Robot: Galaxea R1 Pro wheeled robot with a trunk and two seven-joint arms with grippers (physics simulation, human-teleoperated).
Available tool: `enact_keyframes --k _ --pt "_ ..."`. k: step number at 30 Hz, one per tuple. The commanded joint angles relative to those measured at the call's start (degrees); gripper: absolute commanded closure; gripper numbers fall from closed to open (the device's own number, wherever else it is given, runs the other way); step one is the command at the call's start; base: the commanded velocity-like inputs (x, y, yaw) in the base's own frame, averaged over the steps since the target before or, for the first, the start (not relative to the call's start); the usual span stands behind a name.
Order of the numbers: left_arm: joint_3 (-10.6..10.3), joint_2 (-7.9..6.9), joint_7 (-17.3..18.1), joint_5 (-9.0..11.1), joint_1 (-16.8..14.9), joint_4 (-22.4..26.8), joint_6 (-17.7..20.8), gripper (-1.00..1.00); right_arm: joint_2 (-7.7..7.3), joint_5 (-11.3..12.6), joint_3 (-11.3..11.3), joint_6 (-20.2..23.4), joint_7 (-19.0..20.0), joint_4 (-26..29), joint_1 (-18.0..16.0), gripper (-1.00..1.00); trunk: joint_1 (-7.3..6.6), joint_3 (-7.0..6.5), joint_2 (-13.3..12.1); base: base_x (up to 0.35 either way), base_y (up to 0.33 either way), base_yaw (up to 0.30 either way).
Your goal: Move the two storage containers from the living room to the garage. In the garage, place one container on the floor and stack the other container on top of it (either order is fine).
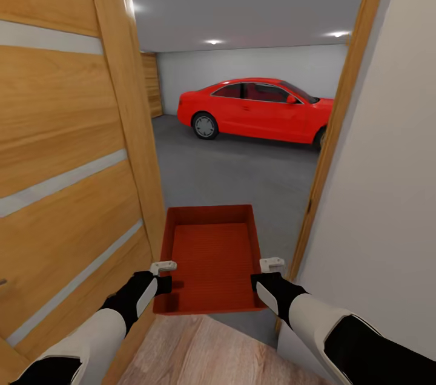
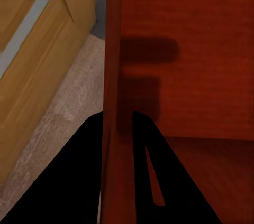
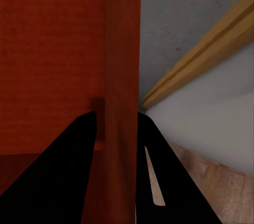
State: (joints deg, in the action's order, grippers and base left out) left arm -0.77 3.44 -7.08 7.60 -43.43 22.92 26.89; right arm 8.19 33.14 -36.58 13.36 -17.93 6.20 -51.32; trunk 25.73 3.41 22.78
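Head view shows the storage container (image 1: 211, 255) in the doorway beside the wooden panel door (image 1: 66, 149), long axis toward the red car (image 1: 257, 108), left gripper (image 1: 162, 276) and right gripper (image 1: 266, 275) clamped on opposite side walls.

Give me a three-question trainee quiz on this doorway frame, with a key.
1. True or false: both grippers, left gripper and right gripper, clamp side walls of the orange-red rectangular open-topped bin.
2. What stands in the room ahead? A) red car B) blue sofa C) glass table
3. Fill in: the open door at the robot's left is made of ____.

Key: 1 true; 2 A; 3 wood.
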Motion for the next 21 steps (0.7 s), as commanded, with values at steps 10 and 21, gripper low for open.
enact_keyframes --k 10,21 --pt "-0.38 0.58 -0.76 -1.01 0.01 -0.02 0.45 1.00 0.51 -1.41 -0.51 0.44 -0.36 0.30 -0.10 1.00 0.05 0.13 0.13 0.142 0.178 -0.003" --pt "-0.38 0.60 -0.81 -1.01 0.01 -0.04 0.45 1.00 0.51 -1.41 -0.51 0.44 -0.36 0.30 -0.10 1.00 0.05 0.13 0.13 0.116 0.116 -0.199"
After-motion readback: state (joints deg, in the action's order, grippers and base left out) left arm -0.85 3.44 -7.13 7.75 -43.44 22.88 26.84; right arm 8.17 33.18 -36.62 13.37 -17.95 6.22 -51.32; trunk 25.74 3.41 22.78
